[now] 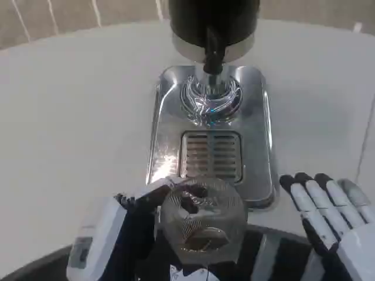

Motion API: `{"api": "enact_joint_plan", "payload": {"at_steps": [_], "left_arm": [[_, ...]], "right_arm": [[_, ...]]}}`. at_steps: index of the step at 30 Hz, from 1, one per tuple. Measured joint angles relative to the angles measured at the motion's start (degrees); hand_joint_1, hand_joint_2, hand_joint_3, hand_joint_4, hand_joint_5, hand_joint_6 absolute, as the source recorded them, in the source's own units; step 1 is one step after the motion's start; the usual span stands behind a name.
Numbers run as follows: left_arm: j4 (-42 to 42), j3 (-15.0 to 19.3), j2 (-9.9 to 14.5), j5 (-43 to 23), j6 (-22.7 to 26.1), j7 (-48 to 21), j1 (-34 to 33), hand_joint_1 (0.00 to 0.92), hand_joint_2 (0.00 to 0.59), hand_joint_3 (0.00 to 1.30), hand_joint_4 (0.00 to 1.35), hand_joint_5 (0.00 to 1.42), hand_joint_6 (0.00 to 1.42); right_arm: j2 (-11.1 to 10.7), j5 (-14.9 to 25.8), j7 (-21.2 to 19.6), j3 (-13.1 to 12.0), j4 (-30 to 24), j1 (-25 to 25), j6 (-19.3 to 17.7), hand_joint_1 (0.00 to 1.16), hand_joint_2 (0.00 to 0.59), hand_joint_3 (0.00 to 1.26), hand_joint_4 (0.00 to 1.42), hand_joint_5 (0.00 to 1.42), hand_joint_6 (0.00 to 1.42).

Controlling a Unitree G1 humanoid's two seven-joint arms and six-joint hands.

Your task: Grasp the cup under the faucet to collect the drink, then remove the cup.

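Clear ribbed cup (202,218) at lower centre of the frame, tipped so its mouth faces the camera, held by the left hand (120,231) wrapped around its left side. Just beyond it, toward upper centre, the slotted grille of the steel drip tray (258,117); farther up, the black faucet (212,50) above the shiny well. Straight up-frame from hand to spout, then. Right hand (331,219) at lower right, fingers spread flat, holding nothing, just beside the tray's corner.
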Motion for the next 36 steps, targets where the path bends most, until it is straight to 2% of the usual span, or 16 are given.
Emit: {"api": "enact_joint_plan", "payload": {"at_steps": [5,11,19,25,34,36], "left_arm": [[-0.02,0.11,-0.45,-0.04,0.0,-0.6,0.06,0.722,0.052,1.17,1.35,1.42,1.42],[0.02,0.5,-0.57,-0.26,0.0,-1.43,-0.55,0.722,0.052,1.17,1.35,1.42,1.42],[1.09,0.65,-1.39,-0.16,0.05,-1.77,-2.49,0.722,0.053,1.17,1.35,1.42,1.42],[8.83,1.46,-2.38,0.07,1.32,-1.37,-10.32,0.723,0.053,1.17,1.35,1.42,1.42],[22.37,0.04,-2.82,3.1,1.63,2.06,-23.14,0.723,0.053,1.17,1.35,1.42,1.42],[24.91,-0.07,-2.65,4.13,1.61,3.18,-25.53,0.723,0.054,1.17,1.35,1.42,1.42]], "right_arm": [[-0.45,-1.09,-1.57,0.09,-0.02,0.47,-1.35,0.44,0.372,0.0,0.0,0.0,0.0],[-1.8,-1.05,-1.5,0.06,-0.01,0.77,-1.62,0.44,0.374,0.0,0.0,0.0,0.0],[-1.69,-0.46,-1.5,-0.23,-0.07,1.71,-1.25,0.43,0.372,0.0,0.0,0.0,0.0],[0.97,-0.47,-0.87,0.01,-0.49,2.09,1.59,0.43,0.374,0.0,0.0,0.0,0.0],[2.79,-1.49,0.5,1.92,-1.21,2.26,3.37,0.46,0.381,0.0,0.0,0.0,0.0],[3.11,-1.65,0.73,2.02,-1.65,2.53,3.76,0.43,0.376,0.0,0.0,0.0,0.0]]}}
